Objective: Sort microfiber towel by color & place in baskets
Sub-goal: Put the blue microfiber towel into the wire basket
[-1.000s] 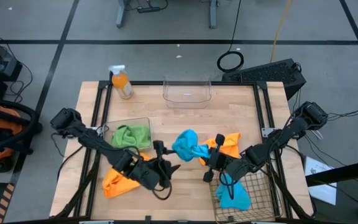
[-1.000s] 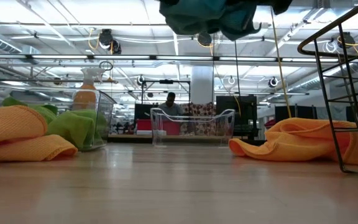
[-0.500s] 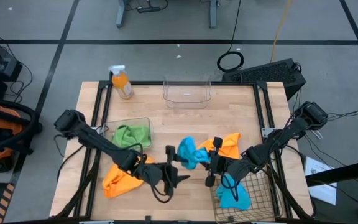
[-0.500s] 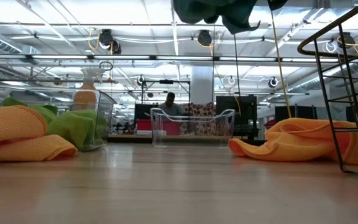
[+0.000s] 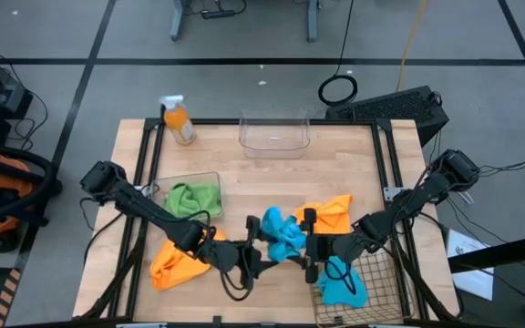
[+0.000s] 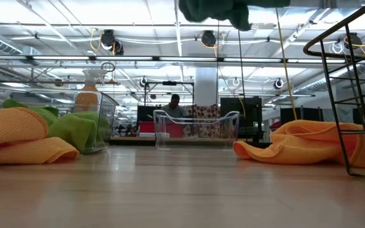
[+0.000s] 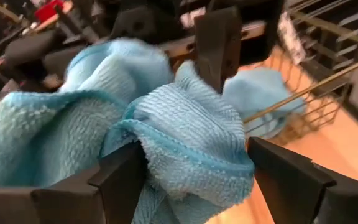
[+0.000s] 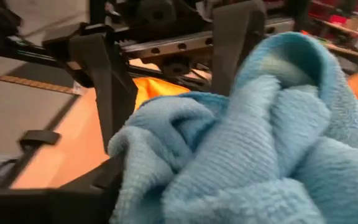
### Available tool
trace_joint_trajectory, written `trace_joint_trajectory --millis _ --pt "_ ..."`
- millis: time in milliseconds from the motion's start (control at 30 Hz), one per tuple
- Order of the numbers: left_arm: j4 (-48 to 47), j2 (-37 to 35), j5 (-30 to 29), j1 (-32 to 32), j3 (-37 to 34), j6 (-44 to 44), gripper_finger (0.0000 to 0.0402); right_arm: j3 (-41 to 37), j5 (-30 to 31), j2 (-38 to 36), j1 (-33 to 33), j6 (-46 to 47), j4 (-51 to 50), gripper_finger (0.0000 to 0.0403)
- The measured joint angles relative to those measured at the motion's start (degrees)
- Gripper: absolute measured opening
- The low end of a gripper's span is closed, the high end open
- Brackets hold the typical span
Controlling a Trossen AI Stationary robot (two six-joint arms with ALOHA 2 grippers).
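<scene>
A bright blue towel (image 5: 281, 233) hangs bunched in the air between my two grippers; in the low view it shows at the top (image 6: 214, 9), clear of the table. My left gripper (image 5: 259, 244) faces it from the table's left, open, fingers on either side of the bunch. My right gripper (image 5: 304, 244) faces it from the right, fingers apart. A second blue towel (image 5: 343, 288) lies in the wire basket (image 5: 381, 273). A green towel (image 5: 192, 199) sits in a clear tub. Orange towels (image 5: 334, 213) lie near left (image 5: 176, 264) and behind the grippers. My left gripper comes level from the table's left. The bunched end of the blue towel (image 7: 185, 143) fills the gap between its open fingers (image 7: 123, 180) and touches their inner sides. My right gripper comes level from the right. One finger (image 7: 216, 50) stands against the bunch's far side, and folds lie over its fingers (image 8: 241, 155). The towel is clear of the table.
An empty clear tub (image 5: 274, 133) stands at the far edge, with an orange spray bottle (image 5: 179, 120) at the far left. The wire basket's rim (image 6: 353, 38) rises at the near right. Bare wood lies in the middle and along the near edge.
My left gripper has moved right toward the blue towel and turned, so its fingers now stand around the bunch. My right gripper has swung toward the near edge with the towel. The towel has gone from bunched in my right gripper to bunched between the grippers.
</scene>
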Motion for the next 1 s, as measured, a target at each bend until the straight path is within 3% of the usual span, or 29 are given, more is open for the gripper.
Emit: trace_joint_trajectory --millis 100,200,467,567,633,833,1000 --pt "0.84 0.09 0.87 -0.13 0.00 1.40 0.0286 0.00 -1.31 0.88 0.02 -3.59 3.01 0.0277" --pt "0.75 0.09 0.93 -0.24 0.00 1.72 0.0286 0.00 -0.06 0.98 -0.01 -4.35 2.79 0.0257" --pt "6.37 0.09 0.63 -3.63 0.00 7.29 0.0286 1.72 1.66 1.00 -0.04 -9.40 -1.02 0.0097" --pt "7.22 0.09 -1.54 -5.50 0.00 9.36 0.0286 5.61 1.71 1.00 -0.04 -10.97 -10.83 0.0031" --pt "7.20 0.09 -4.53 -6.84 0.00 10.76 0.0286 9.39 1.63 0.70 -0.04 -9.50 -19.61 0.0014" --pt "7.24 0.09 -16.17 -10.01 0.00 14.37 0.0286 24.32 -4.52 0.54 0.97 7.42 -52.80 0.0035" --pt "7.39 -0.48 -19.27 -11.55 0.07 15.12 0.0286 35.29 -11.95 0.48 3.96 22.77 -71.08 0.0022"
